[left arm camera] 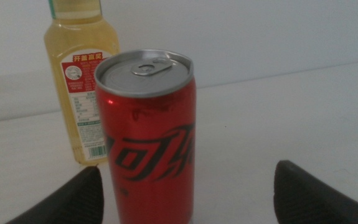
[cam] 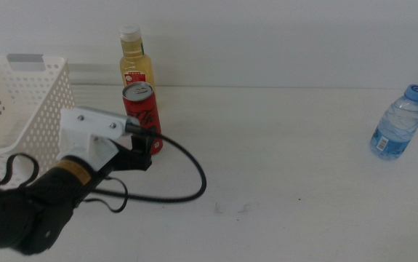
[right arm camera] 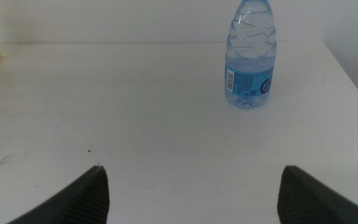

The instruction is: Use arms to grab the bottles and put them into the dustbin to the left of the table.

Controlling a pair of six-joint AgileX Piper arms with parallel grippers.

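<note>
1. Red can [cam: 143,116] stands upright on the white surface [cam: 281,160], just in front of the yellow-liquid bottle [cam: 137,62] and near the white perforated dustbin [cam: 41,94] at the left.
2. Left pincer [cam: 145,145] sits low beside the can. Its wrist view shows the jaws spread wide, the can [left arm camera: 147,137] close to one jaw and off centre in the gap, not gripped.
3. Progress, as I judge it: nothing is binned so far as the pictures show. All three containers are on the surface, and what shows of the dustbin's inside looks empty. The can seems to be the first target; closing on it, lifting and carrying it left is yet to come, then the other two.
4. Clear water bottle [cam: 398,124] with blue cap stands well apart at the far right edge.
5. Right pincer [right arm camera: 194,186] is out of the middle view; only its wrist view shows it, jaws spread over bare surface, facing the water bottle [right arm camera: 250,59] from a distance.
6. Only the middle view shows the dustbin; only the left wrist view shows the can's lid and the yellow bottle's [left arm camera: 82,81] label clearly.
</note>
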